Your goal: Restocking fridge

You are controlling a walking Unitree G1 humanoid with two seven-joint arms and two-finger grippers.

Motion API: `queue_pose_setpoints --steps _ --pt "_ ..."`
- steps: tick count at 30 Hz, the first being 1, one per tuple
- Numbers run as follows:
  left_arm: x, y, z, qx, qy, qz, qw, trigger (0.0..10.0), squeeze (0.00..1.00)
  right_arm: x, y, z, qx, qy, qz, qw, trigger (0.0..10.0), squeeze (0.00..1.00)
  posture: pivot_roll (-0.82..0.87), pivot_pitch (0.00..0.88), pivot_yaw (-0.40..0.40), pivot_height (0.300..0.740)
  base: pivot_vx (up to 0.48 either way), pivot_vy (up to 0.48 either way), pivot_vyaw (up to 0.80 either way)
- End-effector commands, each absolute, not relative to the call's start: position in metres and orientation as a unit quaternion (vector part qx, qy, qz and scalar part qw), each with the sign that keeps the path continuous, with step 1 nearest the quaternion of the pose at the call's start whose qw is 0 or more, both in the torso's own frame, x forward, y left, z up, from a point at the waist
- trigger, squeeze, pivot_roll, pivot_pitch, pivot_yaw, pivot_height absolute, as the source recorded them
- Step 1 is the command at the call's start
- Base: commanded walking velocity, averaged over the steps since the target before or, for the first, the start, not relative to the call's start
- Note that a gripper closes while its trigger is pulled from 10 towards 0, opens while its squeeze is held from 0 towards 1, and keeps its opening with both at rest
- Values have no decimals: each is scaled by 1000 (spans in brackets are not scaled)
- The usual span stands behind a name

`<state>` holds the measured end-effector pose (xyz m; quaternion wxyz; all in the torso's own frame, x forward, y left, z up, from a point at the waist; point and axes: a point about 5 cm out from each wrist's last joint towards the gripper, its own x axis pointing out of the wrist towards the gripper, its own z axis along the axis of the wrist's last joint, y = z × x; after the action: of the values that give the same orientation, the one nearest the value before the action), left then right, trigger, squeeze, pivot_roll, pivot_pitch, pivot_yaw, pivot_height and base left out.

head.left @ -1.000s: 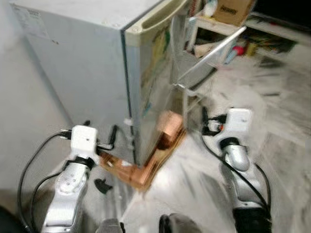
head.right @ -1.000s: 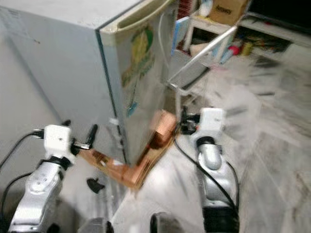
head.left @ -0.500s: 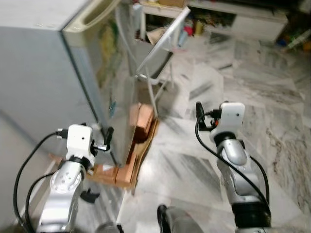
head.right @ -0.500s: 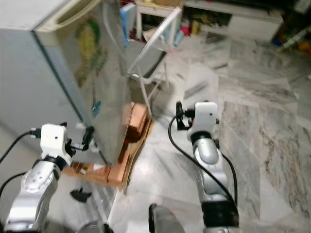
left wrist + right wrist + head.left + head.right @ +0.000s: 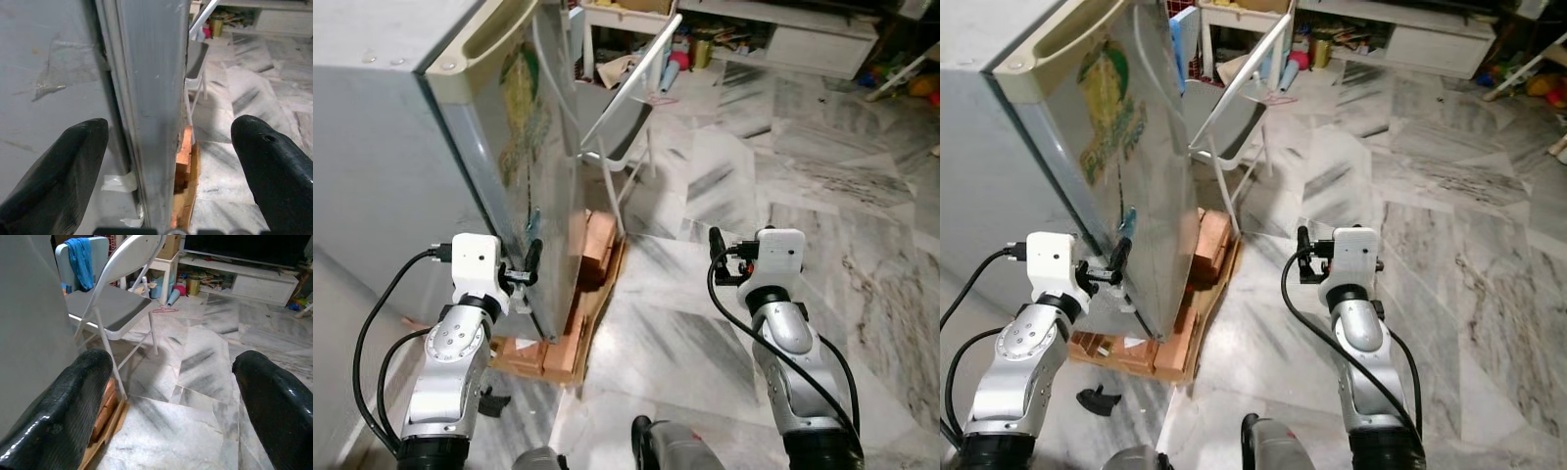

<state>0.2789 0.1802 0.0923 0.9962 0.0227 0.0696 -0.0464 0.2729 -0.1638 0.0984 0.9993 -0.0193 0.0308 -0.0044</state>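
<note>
You're hovering left gripper [image 5: 164, 147] wide open, empty, straddling fridge [image 5: 499, 147] door edge, likely to pull; right gripper [image 5: 171, 391] open, empty.

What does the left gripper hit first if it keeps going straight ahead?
Likely the front corner edge of the grey fridge: the left gripper is open, its black fingers straddling that edge. Depth is unclear.

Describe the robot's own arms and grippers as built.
Both arms are silver jointed segments with black cables looping alongside. Each wrist carries a white boxy housing. The left gripper and right gripper each have two long black fingers, rounded at the tips, glossy and finely textured.
</note>
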Motion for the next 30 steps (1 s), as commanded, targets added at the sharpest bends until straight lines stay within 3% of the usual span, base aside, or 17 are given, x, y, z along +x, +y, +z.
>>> queue_pose_setpoints --steps 1,5,8,11,25,28,30 --pt "286 180 91 27 65 -44 997 10000 0 266 -175 99 -11 32 -7 999 10000 0 -71 27 -9 740 0 0 0" --pt "291 180 91 26 63 -43 997 10000 0 257 -176 90 -4 55 18 998 10000 0 -78 19 -9 740 0 0 0" --pt "301 178 91 26 59 -45 997 10000 0 226 -173 65 3 120 107 987 10000 0 -85 7 -4 740 0 0 0" --pt "303 177 90 26 58 -46 997 10000 0 217 -173 59 1 134 119 984 10000 0 -89 3 0 740 0 0 0" --pt "321 168 83 39 68 -58 995 10000 0 208 -164 52 -14 165 191 968 10000 0 -97 0 7 740 0 0 0" --pt "329 142 89 54 46 -116 991 10000 0 209 -166 53 14 159 185 970 10000 0 -91 0 5 740 0 0 0" --pt "330 98 98 41 27 -197 979 10000 0 210 -166 54 9 160 202 966 10000 0 -91 0 3 740 0 0 0"
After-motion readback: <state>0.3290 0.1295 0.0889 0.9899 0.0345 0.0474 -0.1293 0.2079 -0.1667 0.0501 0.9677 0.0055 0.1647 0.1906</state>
